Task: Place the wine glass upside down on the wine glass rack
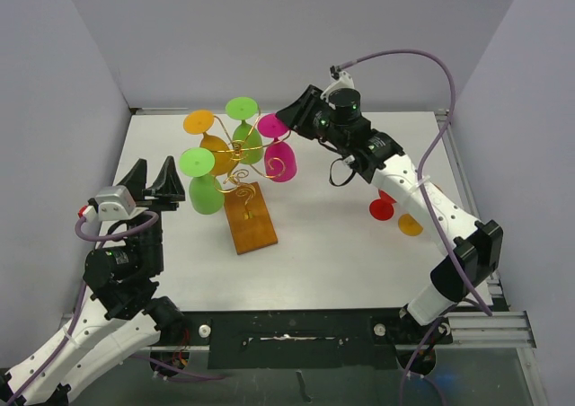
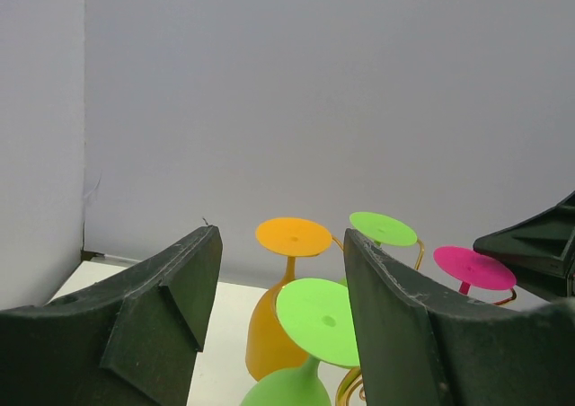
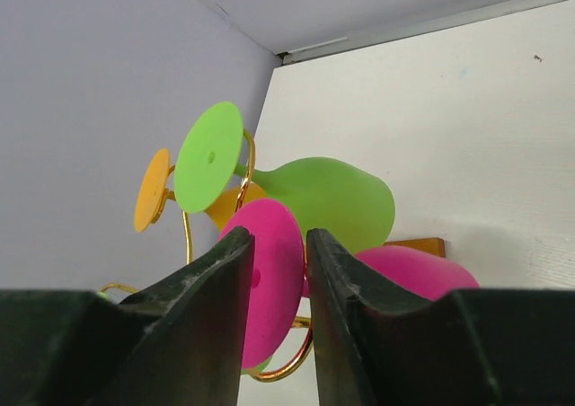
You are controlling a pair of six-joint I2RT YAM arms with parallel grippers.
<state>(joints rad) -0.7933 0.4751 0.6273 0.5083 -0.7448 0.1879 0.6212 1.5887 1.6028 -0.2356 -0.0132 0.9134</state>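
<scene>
The wine glass rack point(image 1: 241, 171), gold wire on a brown wooden base point(image 1: 251, 219), stands mid-table. Several glasses hang on it upside down: orange point(image 1: 199, 121), green point(image 1: 241, 109), another green point(image 1: 201, 180) and magenta point(image 1: 279, 157). My right gripper point(image 1: 287, 116) is just right of the magenta glass's foot. In the right wrist view its jaws point(image 3: 277, 235) stand narrowly apart in front of the magenta foot point(image 3: 269, 289), which sits in a gold loop point(image 3: 296, 361). My left gripper point(image 1: 153, 178) is open and empty, left of the rack, facing the nearer green glass point(image 2: 323, 312).
A red glass point(image 1: 382, 208) and an orange glass point(image 1: 410, 225) lie on the table under my right arm. Grey walls close in the left, back and right sides. The table's metal frame edge point(image 1: 445, 119) runs along the right.
</scene>
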